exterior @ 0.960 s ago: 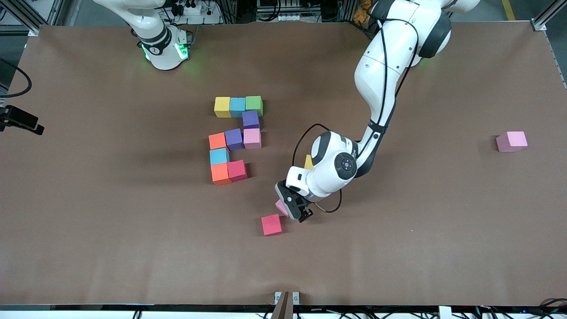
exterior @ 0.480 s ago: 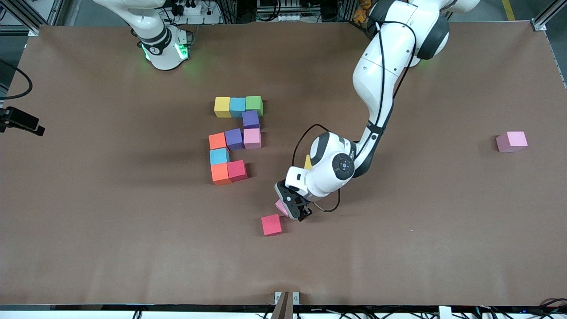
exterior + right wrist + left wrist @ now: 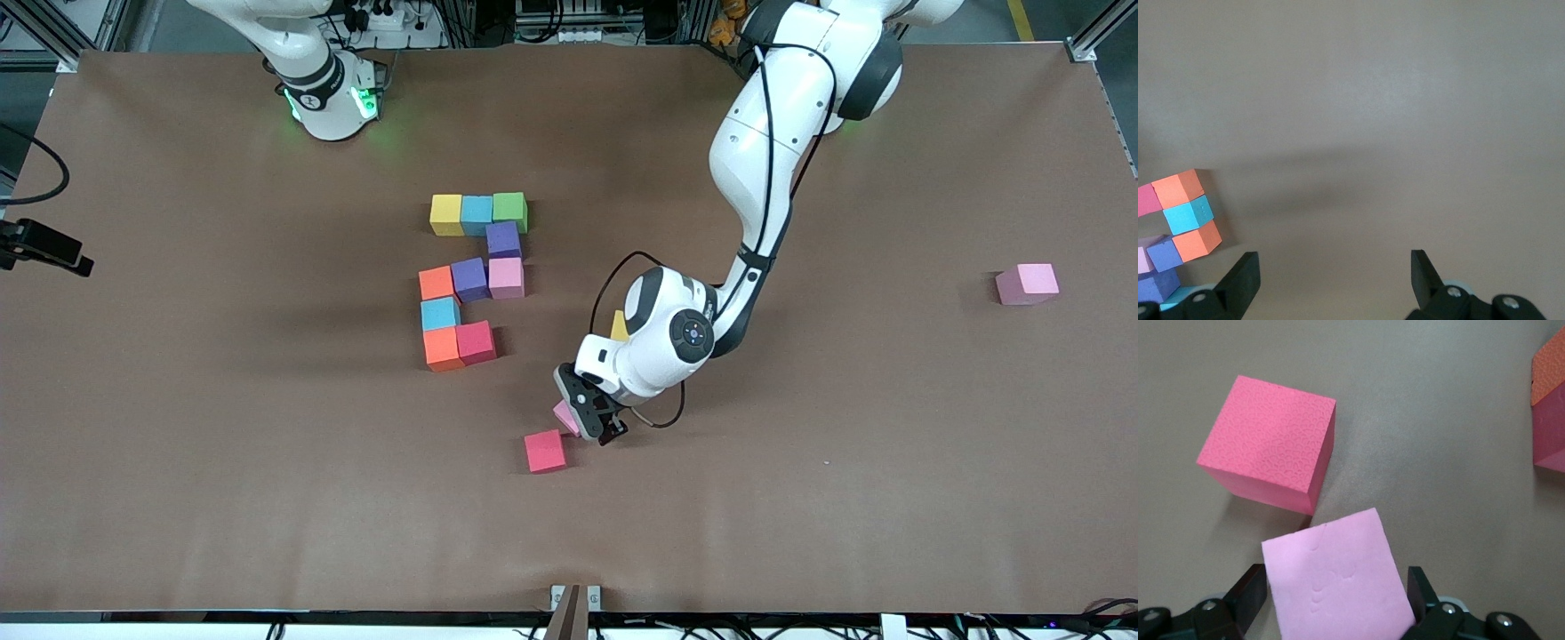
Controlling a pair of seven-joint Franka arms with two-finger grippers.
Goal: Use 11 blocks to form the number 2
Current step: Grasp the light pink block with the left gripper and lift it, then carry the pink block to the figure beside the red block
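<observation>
My left gripper (image 3: 590, 425) is low over the brown desk (image 3: 800, 498), toward the edge nearest the front camera and about midway along it. A pink block (image 3: 1338, 583) sits between its fingers (image 3: 1248, 597), which stand at the block's two sides; I cannot tell whether they press it yet. The block is turned at an angle to the blocks around it. Just beside it, a little nearer the front camera, a red block (image 3: 545, 451) lies on the desk, apart from the pink one.

The number 2 (image 3: 471, 280) is partly built near the desk's middle, out in front of my right arm's base. It has a yellow, blue and green row farthest from the camera, then a purple block, then an orange, purple and pink row, then a blue block, then an orange and a red one nearest the camera.

A yellow block (image 3: 619, 325) peeks out beside my left wrist. Another pink block (image 3: 1028, 284) lies alone near the desk's edge at my left arm's end.

My right gripper (image 3: 1331, 283) waits up high with its fingers spread wide, holding nothing.
</observation>
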